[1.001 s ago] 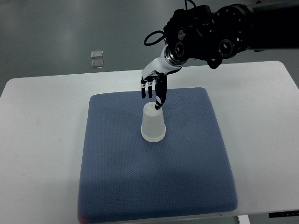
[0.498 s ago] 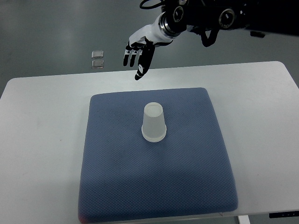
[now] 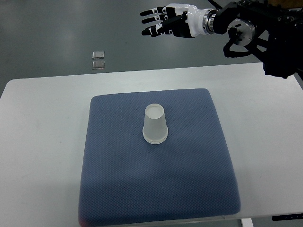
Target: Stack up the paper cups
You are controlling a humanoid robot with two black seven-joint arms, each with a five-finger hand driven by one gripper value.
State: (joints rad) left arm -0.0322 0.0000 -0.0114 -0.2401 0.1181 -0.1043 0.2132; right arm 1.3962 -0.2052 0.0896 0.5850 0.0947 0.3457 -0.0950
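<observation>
Item one: a white table (image 3: 42, 142) carries a blue textured mat (image 3: 156, 189) that covers most of its middle. The mat lies flat, its corners rounded, its near edge running close to the table's front edge.

Item two: the paper cups (image 3: 155, 124) stand upside down near the centre of the mat, slightly toward its far half, wide rim on the fabric and flat base upward. They read as one translucent white body (how many cups are nested inside cannot be told from this view). Nothing touches them.

Item three: the right hand (image 3: 163, 21) is at the top of the view, above the grey floor (image 3: 47, 28) beyond the table's far edge, well apart from the cups. Its arm (image 3: 265, 33), black with round joint housings, enters from the right. The fingers (image 3: 150, 22) are extended and spread, pointing toward the picture's left, with nothing held between them.

Item four: two small pale square objects (image 3: 98, 59) lie on the floor beyond the table's far left portion, one just beside the other.
</observation>
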